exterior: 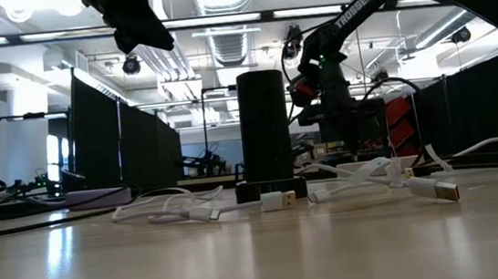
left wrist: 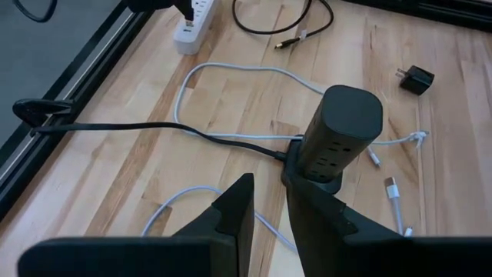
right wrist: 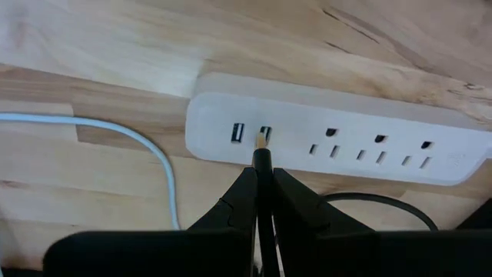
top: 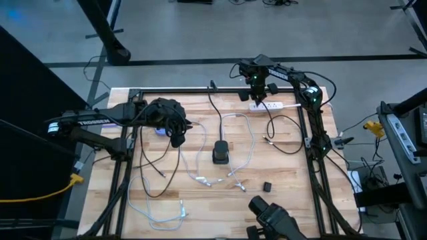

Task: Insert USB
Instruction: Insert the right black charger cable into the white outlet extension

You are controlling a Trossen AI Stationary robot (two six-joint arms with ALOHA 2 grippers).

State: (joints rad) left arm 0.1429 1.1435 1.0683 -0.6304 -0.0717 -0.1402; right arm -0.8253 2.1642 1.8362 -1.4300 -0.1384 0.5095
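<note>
A white power strip (top: 275, 105) (right wrist: 346, 127) lies flat near the table's far edge, with two USB ports (right wrist: 266, 132) at one end. My right gripper (top: 257, 93) (right wrist: 262, 173) hovers just over it, shut on a black USB plug (right wrist: 262, 154) whose gold tip points at the second port. My left gripper (top: 177, 137) (left wrist: 269, 204) (exterior: 142, 26) is raised above the table's left half, slightly open and empty. It looks toward a black tower strip (left wrist: 342, 131) (top: 220, 153) standing upright mid-table. My right gripper pinches the black USB plug (right wrist: 261, 160) between its two fingers, which lie along it. The gold tip (right wrist: 261, 141) sticks out past the fingertips and sits right at the second USB port. I cannot tell whether it has entered. The cable runs back between the fingers.
Loose white cables (top: 200, 175) and white USB plugs (exterior: 278, 201) lie around the tower strip. A black cable loop (top: 287, 133) sits right of centre, and a small black adapter (top: 267, 187) (left wrist: 416, 78) lies toward the near edge. Black frame rails border the table.
</note>
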